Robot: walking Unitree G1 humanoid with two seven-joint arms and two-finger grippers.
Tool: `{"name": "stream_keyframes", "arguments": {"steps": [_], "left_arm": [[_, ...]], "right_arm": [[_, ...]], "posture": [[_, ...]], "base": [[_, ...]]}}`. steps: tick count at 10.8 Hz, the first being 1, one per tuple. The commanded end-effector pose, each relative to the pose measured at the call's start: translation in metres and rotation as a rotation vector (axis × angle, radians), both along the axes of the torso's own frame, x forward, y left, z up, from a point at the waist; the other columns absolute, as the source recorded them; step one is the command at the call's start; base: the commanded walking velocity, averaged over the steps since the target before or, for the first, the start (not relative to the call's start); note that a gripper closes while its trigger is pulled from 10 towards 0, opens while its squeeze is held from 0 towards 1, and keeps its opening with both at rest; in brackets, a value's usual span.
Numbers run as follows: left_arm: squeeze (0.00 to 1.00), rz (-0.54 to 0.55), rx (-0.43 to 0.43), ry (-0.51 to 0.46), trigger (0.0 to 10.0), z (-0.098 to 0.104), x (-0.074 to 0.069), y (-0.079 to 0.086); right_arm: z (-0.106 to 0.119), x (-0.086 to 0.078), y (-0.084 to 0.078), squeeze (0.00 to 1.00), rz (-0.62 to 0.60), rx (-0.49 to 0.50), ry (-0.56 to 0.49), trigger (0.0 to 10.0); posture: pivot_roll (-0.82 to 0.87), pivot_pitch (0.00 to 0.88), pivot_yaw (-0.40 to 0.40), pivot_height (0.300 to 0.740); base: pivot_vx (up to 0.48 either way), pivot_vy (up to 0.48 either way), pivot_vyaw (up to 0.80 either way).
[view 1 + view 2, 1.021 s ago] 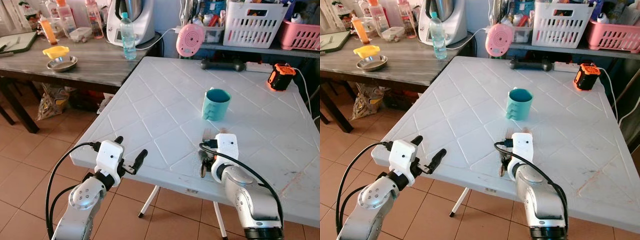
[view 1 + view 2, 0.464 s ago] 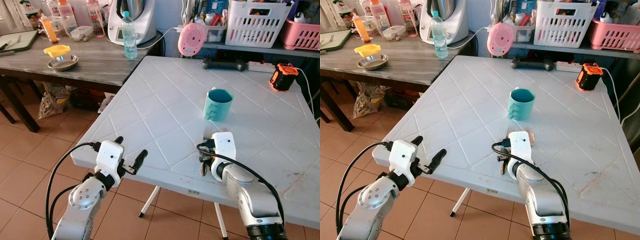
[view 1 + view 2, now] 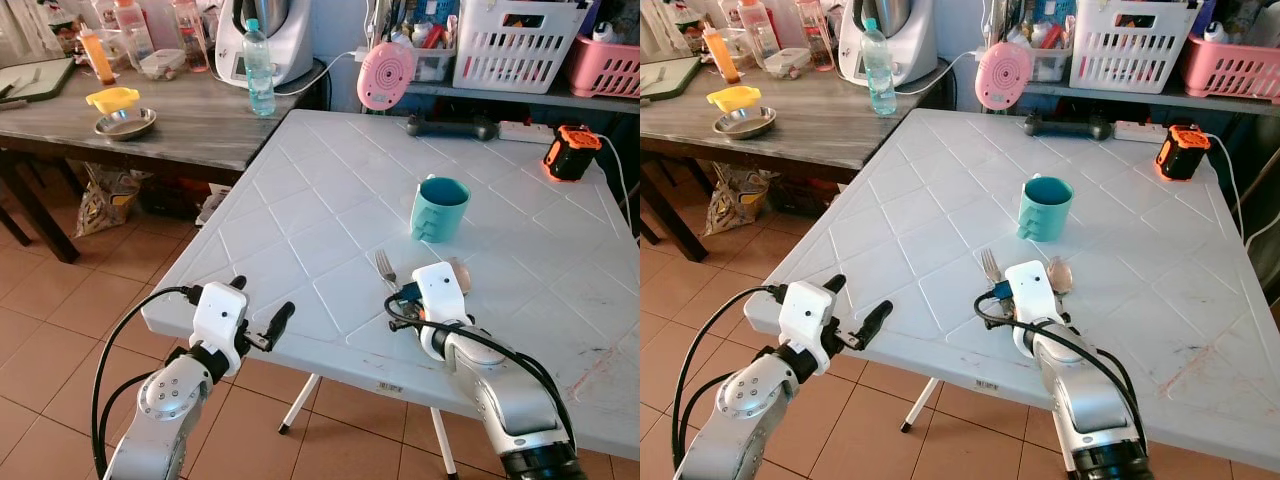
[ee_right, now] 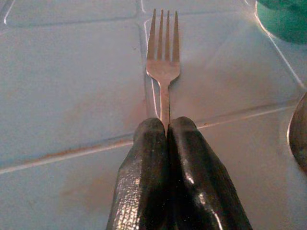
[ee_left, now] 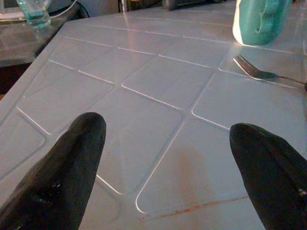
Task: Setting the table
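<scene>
Right gripper (image 4: 165, 127) pinches the fork (image 4: 163, 62) handle near the white table's (image 3: 300, 210) 6 o'clock edge; teal cup (image 3: 438, 208) at 12. Left gripper (image 5: 168, 139) spread, empty.

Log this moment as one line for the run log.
right pincer shut on fork | left pincer open, idle | mug on table

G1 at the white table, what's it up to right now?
It's setting the table. The right gripper is shut on a fork, holding its handle low over the white table, tines pointing left of the teal mug. A spoon lies just right of it. The left gripper hovers open at the table's near edge, holding nothing.
</scene>
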State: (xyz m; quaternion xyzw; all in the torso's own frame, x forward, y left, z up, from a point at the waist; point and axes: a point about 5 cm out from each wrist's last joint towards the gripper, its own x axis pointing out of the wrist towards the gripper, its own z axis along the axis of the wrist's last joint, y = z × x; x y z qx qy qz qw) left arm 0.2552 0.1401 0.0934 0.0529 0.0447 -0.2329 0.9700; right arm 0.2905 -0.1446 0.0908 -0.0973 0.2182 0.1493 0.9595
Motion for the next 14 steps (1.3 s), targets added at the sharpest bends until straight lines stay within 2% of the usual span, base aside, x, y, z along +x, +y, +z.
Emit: {"name": "stream_keyframes", "arguments": {"steps": [1, 3, 4, 5, 6, 8, 10, 14], "left_arm": [[0.0, -0.003, 0.012, 0.002, 10.0, 0.001, 0.0, 0.0], [0.0, -0.003, 0.013, 0.005, 10.0, 0.0, 0.001, -0.001], [0.0, -0.003, 0.013, 0.006, 10.0, 0.0, 0.002, 0.0], [0.0, -0.003, 0.012, 0.007, 10.0, -0.001, 0.002, -0.001], [0.0, -0.002, 0.012, 0.008, 10.0, -0.001, 0.002, -0.001], [0.0, -0.002, 0.012, 0.011, 10.0, -0.002, 0.002, -0.001], [0.0, -0.003, 0.013, 0.011, 10.0, -0.002, 0.002, 0.0], [0.0, -0.003, 0.013, 0.014, 10.0, -0.002, 0.001, 0.0]], "right_arm": [[-0.017, -0.007, -0.006, 0.0, 0.013, -0.055, 0.072, 0.0], [-0.012, -0.002, -0.015, 0.0, 0.048, -0.197, -0.016, 0.0], [-0.007, 0.001, -0.016, 0.0, 0.015, -0.163, -0.033, 0.0], [-0.004, 0.002, -0.015, 0.17, -0.01, -0.131, -0.057, 8.0], [-0.002, 0.002, -0.014, 1.0, -0.033, -0.085, -0.073, 10.0], [-0.003, 0.0, -0.008, 1.0, -0.027, -0.054, -0.081, 10.0], [0.005, 0.004, -0.008, 1.0, -0.104, -0.008, -0.133, 10.0], [0.001, 0.005, -0.002, 1.0, -0.089, 0.064, -0.065, 10.0]], "posture": [[0.04, 0.018, 0.061, 0.74], [0.04, 0.018, 0.062, 0.74], [0.04, 0.017, 0.062, 0.74], [0.04, 0.017, 0.061, 0.74], [0.04, 0.018, 0.061, 0.74], [0.04, 0.018, 0.061, 0.74], [0.04, 0.017, 0.063, 0.74], [0.04, 0.019, 0.062, 0.74]], "base": [[0.0, 0.0, 0.0], [0.0, 0.0, 0.0], [0.0, 0.0, 0.0], [0.0, 0.0, 0.0], [0.0, 0.0, 0.0], [0.0, 0.0, 0.0], [0.0, 0.0, 0.0], [0.0, 0.0, 0.0]]}}
